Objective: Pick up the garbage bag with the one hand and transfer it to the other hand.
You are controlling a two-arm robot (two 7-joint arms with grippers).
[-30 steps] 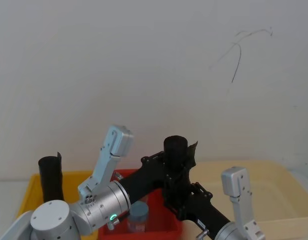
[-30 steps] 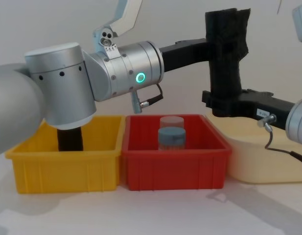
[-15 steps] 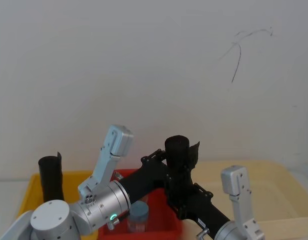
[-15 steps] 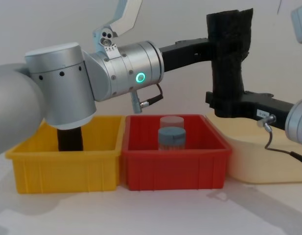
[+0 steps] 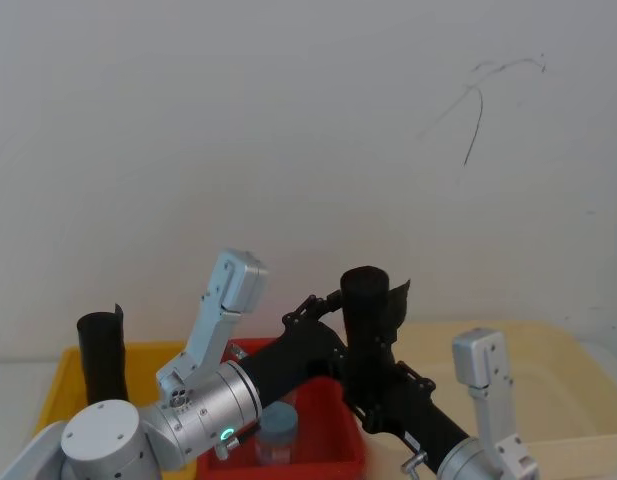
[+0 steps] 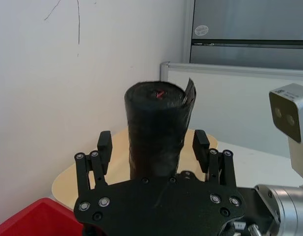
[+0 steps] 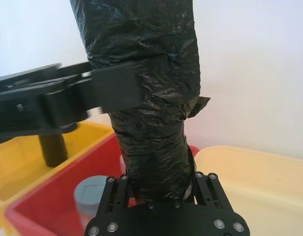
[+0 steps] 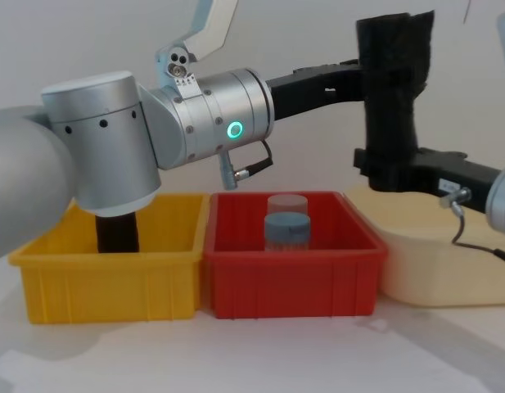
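Note:
The garbage bag is a black roll held upright in the air above the bins. My right gripper, the slim black one, is shut on its lower end. My left gripper, on the silver arm with the green ring, stands open around the roll's upper part. Its fingers are a little off the plastic on each side. In the head view the bag stands between the two black grippers.
Below are a yellow bin holding another black roll, a red bin with a blue-lidded jar, and a cream tub at the right. A white wall stands behind.
The right gripper has carried the bag a little to the right and slightly up. The left arm has stayed in place, its fingers now off the roll.

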